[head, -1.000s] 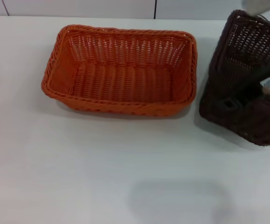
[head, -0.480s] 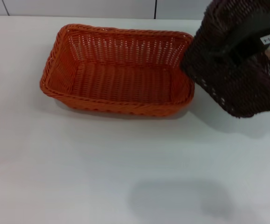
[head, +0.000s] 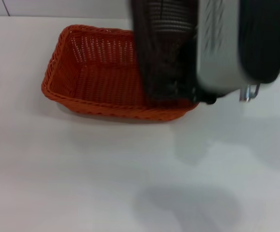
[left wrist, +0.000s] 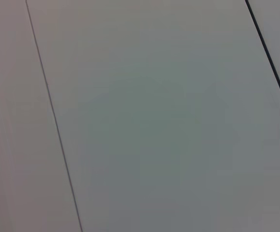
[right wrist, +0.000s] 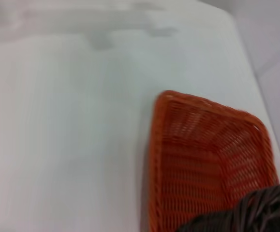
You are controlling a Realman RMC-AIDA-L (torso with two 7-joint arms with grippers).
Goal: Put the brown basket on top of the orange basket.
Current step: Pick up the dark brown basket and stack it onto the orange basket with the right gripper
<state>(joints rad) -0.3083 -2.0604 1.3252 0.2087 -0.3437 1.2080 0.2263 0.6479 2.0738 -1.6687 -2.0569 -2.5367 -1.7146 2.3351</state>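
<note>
The right gripper [head: 202, 94] carries the brown basket [head: 161, 53], tilted, above the orange basket's [head: 89, 77] right end on the table [head: 81, 169]; finger state unclear. Level it, centre it over the rims, then lower gently.
</note>
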